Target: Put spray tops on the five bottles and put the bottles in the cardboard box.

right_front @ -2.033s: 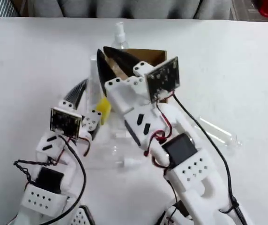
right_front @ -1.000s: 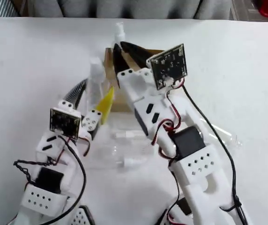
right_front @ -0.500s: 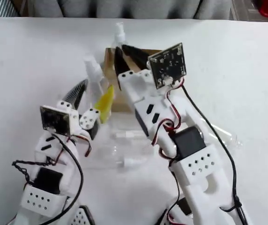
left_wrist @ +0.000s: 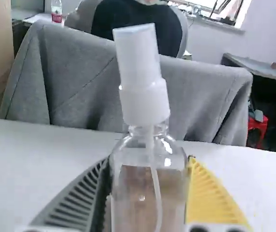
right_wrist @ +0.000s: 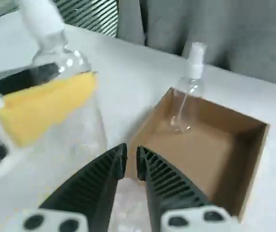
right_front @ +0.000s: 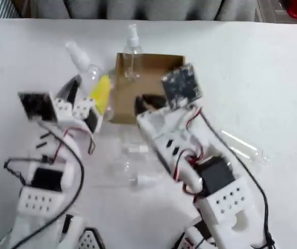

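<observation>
- A capped bottle (left_wrist: 147, 183) is gripped by the left pincer (right_front: 89, 87), clamped between its grey and yellow fingers, with a spray top (left_wrist: 140, 72) seated on the neck.
- The cardboard box (right_front: 161, 70) is found just beside that pincer, toward the right arm's side. The bottle's long axis is about upright.
- A second bottle (right_front: 133, 57) is stood upright against the box's far wall.
- The right pincer (right_wrist: 131, 154) is seen nearly closed and empty at the box's near edge.
- A short sideways carry by the left arm is judged to be needed.
</observation>
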`<state>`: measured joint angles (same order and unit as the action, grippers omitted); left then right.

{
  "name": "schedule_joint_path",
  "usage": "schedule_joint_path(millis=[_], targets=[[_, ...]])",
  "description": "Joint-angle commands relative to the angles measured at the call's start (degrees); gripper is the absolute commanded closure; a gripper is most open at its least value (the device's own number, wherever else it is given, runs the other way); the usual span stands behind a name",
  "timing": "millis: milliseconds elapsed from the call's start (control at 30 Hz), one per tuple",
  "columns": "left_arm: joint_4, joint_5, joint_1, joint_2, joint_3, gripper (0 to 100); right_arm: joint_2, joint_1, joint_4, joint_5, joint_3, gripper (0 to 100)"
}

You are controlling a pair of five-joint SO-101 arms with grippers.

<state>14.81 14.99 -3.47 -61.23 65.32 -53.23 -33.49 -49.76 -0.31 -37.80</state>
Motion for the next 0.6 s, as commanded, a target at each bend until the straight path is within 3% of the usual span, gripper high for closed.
schedule_joint_path(millis=[0, 100, 333, 567], targets=[[0.09, 0.88, 2.33, 10.95, -8.00, 98, -4.26, -6.37, 3.30, -0.18, -6.77, 98.3], [0.09, 0.88, 3.12, 15.08, -10.64, 98, -6.29, -10.86, 14.29, -0.18, -17.76, 98.3], [2.81, 0.62, 3.03, 13.49, -10.73, 98, -9.27, -11.82, 46.90, -0.18, -37.80, 98.3], [9.49, 0.35, 2.51, 7.43, -10.73, 98, -9.19, -14.11, 49.01, -0.62, -39.74, 98.3]])
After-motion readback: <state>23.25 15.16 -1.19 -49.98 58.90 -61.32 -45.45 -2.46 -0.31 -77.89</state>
